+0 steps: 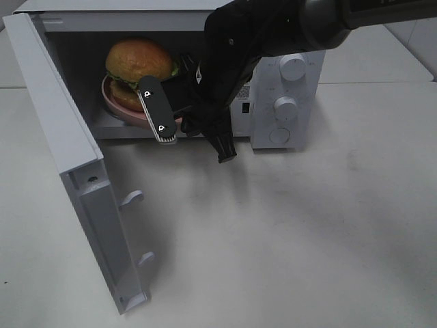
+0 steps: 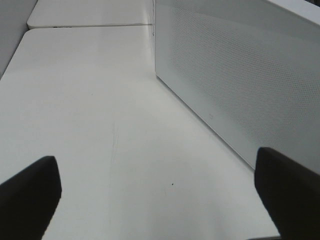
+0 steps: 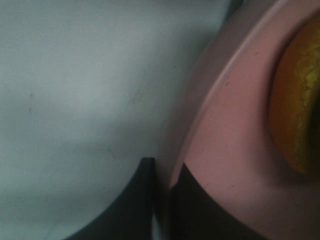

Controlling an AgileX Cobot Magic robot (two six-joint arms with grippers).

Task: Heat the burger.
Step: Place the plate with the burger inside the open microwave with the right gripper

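Observation:
The burger (image 1: 138,60), with a golden-brown bun and a green lettuce frill, sits on a pink plate (image 1: 117,102) inside the open white microwave (image 1: 287,41). My right gripper (image 1: 153,104) reaches into the cavity from the right and is shut on the plate's near rim. Up close, the right wrist view shows the dark fingers of my right gripper (image 3: 167,192) pinching the pink plate (image 3: 225,145), with the burger (image 3: 297,100) just beyond. My left gripper (image 2: 160,200) stands open over bare table beside the microwave's outer wall (image 2: 240,75); it holds nothing.
The microwave door (image 1: 61,150) stands swung wide open at the left front, its latch hooks (image 1: 133,198) pointing out. Two knobs (image 1: 287,108) sit on the control panel right of the cavity. White table (image 1: 307,232) lies in front.

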